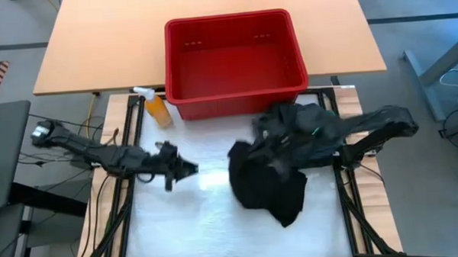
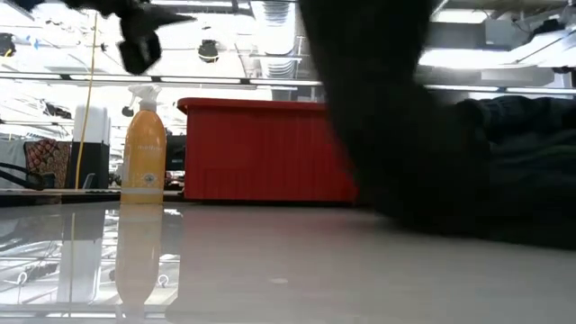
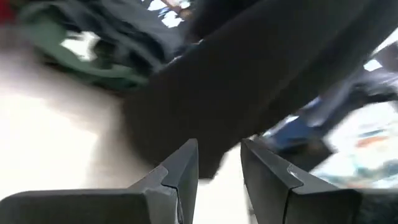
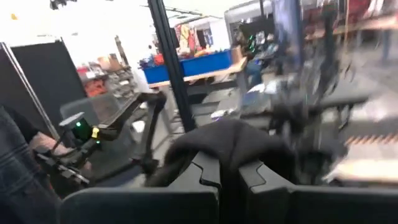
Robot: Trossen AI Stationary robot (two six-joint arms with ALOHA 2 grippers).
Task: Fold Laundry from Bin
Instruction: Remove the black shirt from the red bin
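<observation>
The red bin (image 1: 183, 69) (image 2: 261, 148) stands at the far middle of the table. In front of it, to the right, lies a heap of dark laundry (image 1: 290, 117) (image 2: 517, 171), with a green piece bearing a pale label (image 3: 81, 53). My right gripper (image 4: 229, 175) is shut on a black garment (image 1: 265, 181) (image 2: 396, 117) (image 3: 261, 74) above that heap. My left gripper (image 1: 191, 169) (image 3: 219, 167) is open at the left of the garment, pointing level toward it with nothing between its fingers. My right gripper pinches a bunched fold of the black garment (image 4: 230, 146) between its two fingers, which point about level toward the table's left. The cloth bulges over the fingertips and hangs slack below them. Its lower part (image 1: 281, 207) hangs just above the table.
An orange spray bottle (image 1: 156, 110) (image 2: 144, 153) stands upright at the bin's near left corner. The white table top (image 1: 202, 221) lies bare in front of my left gripper and toward the near edge. Black frame rails (image 1: 346, 193) run along both sides.
</observation>
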